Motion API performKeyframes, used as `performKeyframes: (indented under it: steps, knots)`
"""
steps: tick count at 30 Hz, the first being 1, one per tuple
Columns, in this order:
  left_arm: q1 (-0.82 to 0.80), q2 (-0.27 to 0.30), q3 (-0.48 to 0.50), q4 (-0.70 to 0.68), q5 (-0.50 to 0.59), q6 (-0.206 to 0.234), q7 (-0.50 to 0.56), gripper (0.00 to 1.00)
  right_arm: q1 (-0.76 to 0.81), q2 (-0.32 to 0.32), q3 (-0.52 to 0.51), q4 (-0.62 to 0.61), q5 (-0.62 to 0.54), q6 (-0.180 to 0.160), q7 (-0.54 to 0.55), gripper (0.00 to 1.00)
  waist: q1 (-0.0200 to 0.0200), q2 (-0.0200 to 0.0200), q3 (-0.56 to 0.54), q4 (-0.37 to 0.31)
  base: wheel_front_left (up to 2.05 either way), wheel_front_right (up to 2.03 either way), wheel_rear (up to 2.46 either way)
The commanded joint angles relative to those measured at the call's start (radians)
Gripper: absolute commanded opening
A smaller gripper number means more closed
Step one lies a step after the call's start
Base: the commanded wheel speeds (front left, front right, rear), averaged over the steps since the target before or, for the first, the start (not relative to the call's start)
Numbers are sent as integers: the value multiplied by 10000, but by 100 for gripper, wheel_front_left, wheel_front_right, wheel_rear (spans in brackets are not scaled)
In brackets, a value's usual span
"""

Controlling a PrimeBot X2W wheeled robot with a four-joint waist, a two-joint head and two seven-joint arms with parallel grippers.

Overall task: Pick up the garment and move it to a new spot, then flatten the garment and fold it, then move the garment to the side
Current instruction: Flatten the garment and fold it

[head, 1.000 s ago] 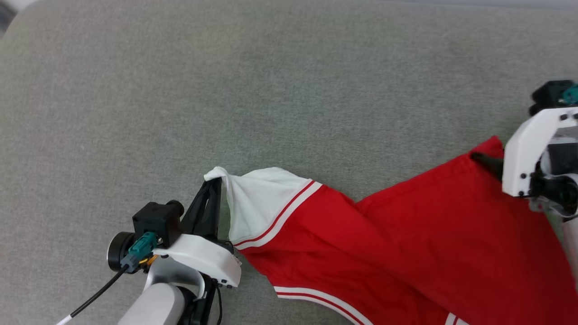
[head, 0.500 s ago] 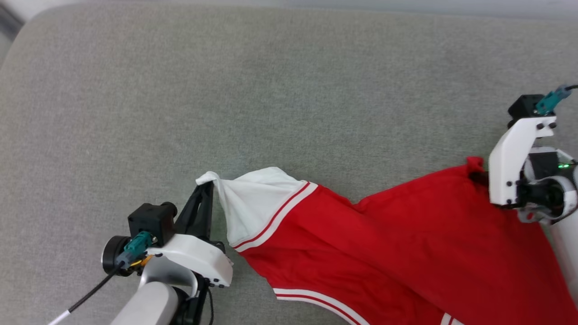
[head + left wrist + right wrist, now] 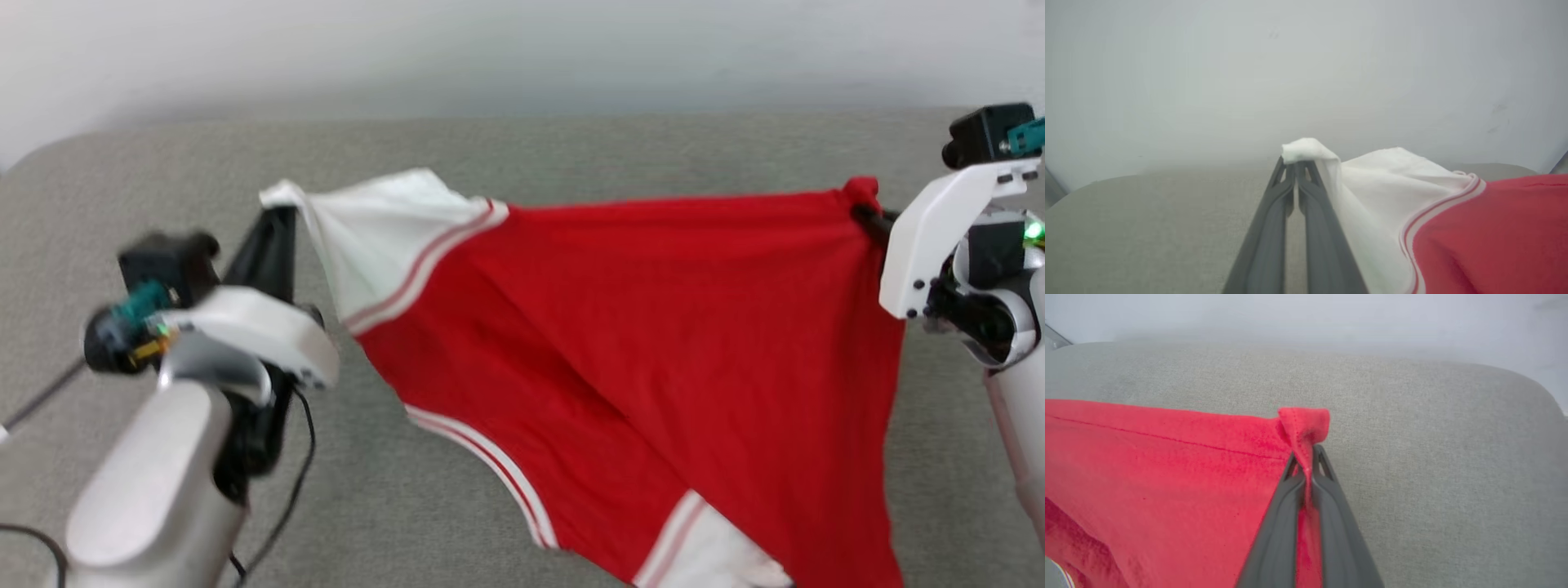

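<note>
We hold the garment [image 3: 653,327] stretched btw grippers: left gripper [image 3: 1295,162] pinches its white sleeve tip, right gripper [image 3: 1306,459] a red corner. Bites look thin, prob. A hard pull apart could slip one.

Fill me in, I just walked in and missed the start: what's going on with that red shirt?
The robot holds the garment up between both arms over a grey padded surface. Its left gripper is shut on the tip of one white sleeve, and its right gripper is shut on a red corner of the hem. The edge between them is pulled nearly straight, while the rest hangs down in loose folds. It has not yet been laid flat or folded.
</note>
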Motion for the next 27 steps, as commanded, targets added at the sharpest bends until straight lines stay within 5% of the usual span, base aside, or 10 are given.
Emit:
performKeyframes:
  steps: [1, 17, 27]
  knots:
    - [-431, 52, 108, 170, -69, -67, 81, 0, -323, 80, -61, 77, -145, -3, -196, 0, 0, 0, -232, -324, 0, 0, 0]
    - [-7122, 235, 426, 3176, 507, -966, 201, 0, -4415, 547, -840, 695, -1288, -5, -2455, 0, 0, 0, 1685, -916, 0, 0, 0]
    - [-11821, 411, 318, 4123, 1300, -1253, 193, 0, -8048, -6, -1022, 704, -1276, -6, -3668, 0, 0, 0, 3909, -730, 0, 0, 0]
